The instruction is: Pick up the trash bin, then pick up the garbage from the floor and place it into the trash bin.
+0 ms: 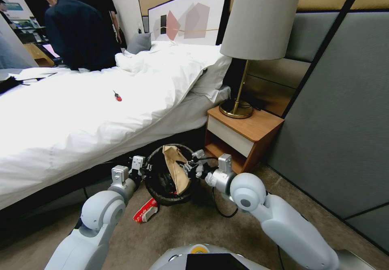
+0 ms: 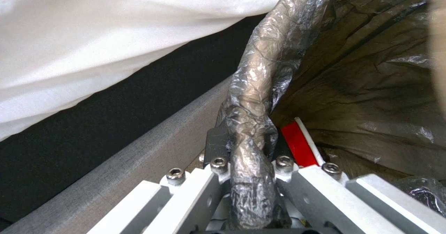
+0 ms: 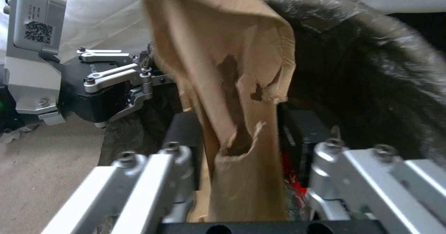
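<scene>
Head view first: the trash bin (image 1: 170,177) hangs between the two arms, just off the carpet (image 1: 194,225) in front of the bed (image 1: 81,116) and beside the nightstand (image 1: 243,134). The left gripper (image 1: 142,168) meets its rim on the bed side, and the right gripper (image 1: 190,168) reaches over the opposite rim with a brown paper bag (image 1: 175,166) standing half inside. A red-and-white packet (image 1: 146,211) lies on the carpet just below the bin — not picked up yet.

Left wrist view: the left gripper (image 2: 251,157) is pinched on the bin's bag-wrapped rim (image 2: 253,98), one finger outside and one inside. Something red and white (image 2: 299,143) lies within the liner.

Right wrist view: the right gripper (image 3: 241,136) is letting go of the paper bag (image 3: 223,70), which rises torn and creased from between its fingers over the bin's dark liner (image 3: 371,73). The left gripper (image 3: 125,84) shows farther off at the rim.

By my reading the bin is already lifted and some litter is in; the paper bag is just being let go, and at least the packet on the floor remains.
</scene>
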Tool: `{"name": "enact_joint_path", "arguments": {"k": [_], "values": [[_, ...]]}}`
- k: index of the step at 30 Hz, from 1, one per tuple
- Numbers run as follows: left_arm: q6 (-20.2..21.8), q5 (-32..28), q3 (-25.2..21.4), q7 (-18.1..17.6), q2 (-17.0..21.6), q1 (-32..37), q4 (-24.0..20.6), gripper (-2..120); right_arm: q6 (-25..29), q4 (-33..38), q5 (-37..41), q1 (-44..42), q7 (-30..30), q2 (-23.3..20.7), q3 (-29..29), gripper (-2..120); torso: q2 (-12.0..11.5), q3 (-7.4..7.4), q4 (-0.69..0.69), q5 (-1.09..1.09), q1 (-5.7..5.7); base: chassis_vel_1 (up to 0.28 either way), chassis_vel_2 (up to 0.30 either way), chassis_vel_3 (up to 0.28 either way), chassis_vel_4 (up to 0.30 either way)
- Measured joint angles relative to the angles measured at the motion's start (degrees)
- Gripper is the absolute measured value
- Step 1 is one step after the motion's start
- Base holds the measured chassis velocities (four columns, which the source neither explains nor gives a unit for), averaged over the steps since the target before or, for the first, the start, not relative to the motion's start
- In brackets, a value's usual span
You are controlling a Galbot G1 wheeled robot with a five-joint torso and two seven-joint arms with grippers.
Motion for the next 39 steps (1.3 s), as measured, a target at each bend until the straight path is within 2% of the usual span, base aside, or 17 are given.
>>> {"name": "enact_joint_path", "arguments": {"k": [2, 3, 6, 7, 12, 16, 22, 31, 35, 37, 39], "values": [[0.0, 0.0, -0.1, 0.0, 0.0, 0.0, 0.0, 1, 0.1, -0.6, -0.5, 0.2, 0.3, 0.8, -0.6, 54, 0.0, 0.0, 0.0, 0.0, 0.0, 0.0, 0.0, 0.0, 0.0], [0.0, 0.0, -0.1, 0.0, 0.0, 0.0, 0.0, 1, 0.1, -0.6, -0.5, 0.2, 0.3, 0.8, -0.6, 54, 0.0, 0.0, 0.0, 0.0, 0.0, 0.0, 0.0, 0.0, 0.0], [0.0, 0.0, 0.0, 0.1, 0.0, 0.0, -0.1, 1, 0.3, -1.2, -1.2, 0.5, 0.3, 1.4, -0.9, 69, 0.0, 0.0, 0.0, 0.0, 0.0, 0.0, 0.0, 0.0, 0.0], [0.0, 0.0, 0.0, 0.1, 0.0, 0.0, -0.1, 1, 0.3, -1.2, -1.2, 0.5, 0.3, 1.4, -0.9, 69, 0.0, 0.0, 0.0, 0.0, 0.0, 0.0, 0.0, 0.0, 0.0], [0.0, 0.0, 0.2, 0.1, -0.2, 0.0, -0.1, 1, 0.5, -1.3, -1.3, 1.2, 0.4, 1.9, -1.1, 89, 0.0, 0.0, 0.0, 0.0, 0.0, 0.0, 0.0, 0.0, 0.0], [0.0, 0.0, 0.4, 0.1, -0.2, 0.0, -0.1, 1, 0.8, -1.3, -1.3, 1.8, 0.7, 1.9, -0.7, 99, 0.0, 0.0, 0.01, 0.0, 0.0, 0.0, 0.0, 0.0, 0.0], [0.0, 0.1, 0.5, 0.1, -0.4, 0.0, 0.4, 1, 0.9, 0.9, -0.1, 2.3, 1.6, 0.3, 1.3, 100, 0.0, 0.0, 0.0, 0.01, 0.0, 0.0, 0.0, 0.0, 0.0], [0.0, -0.7, 0.3, -0.3, -0.3, -0.3, 1.9, 1, 2.0, 7.8, 5.7, 3.4, 3.6, -6.2, 8.2, 100, 0.0, 0.0, 0.0, 0.0, 0.0, 0.0, 0.0, 0.0, 0.0], [0.0, -1.0, -0.6, -0.4, -0.2, 0.1, 2.5, 1, 5.2, 10.2, 6.7, 2.6, 3.7, -9.5, 11.6, 100, 0.0, 0.0, 0.01, 0.01, 0.0, 0.0, 0.0, 0.0, 0.0], [0.0, -1.1, -0.9, -0.5, -0.2, 0.4, 2.7, 1, 8.3, 11.3, 6.2, 0.9, 3.9, -11.1, 13.5, 100, 0.0, 0.0, 0.01, 0.01, 0.0, 0.0, 0.0, 0.0, 0.0], [0.0, -1.2, -1.4, -0.6, -0.3, 0.9, 2.7, 1, 13.2, 12.9, 3.4, -4.3, 3.8, -13.3, 18.6, 100, 0.0, 0.0, -0.01, 0.01, 0.0, 0.0, 0.0, 0.0, 0.0]]}}
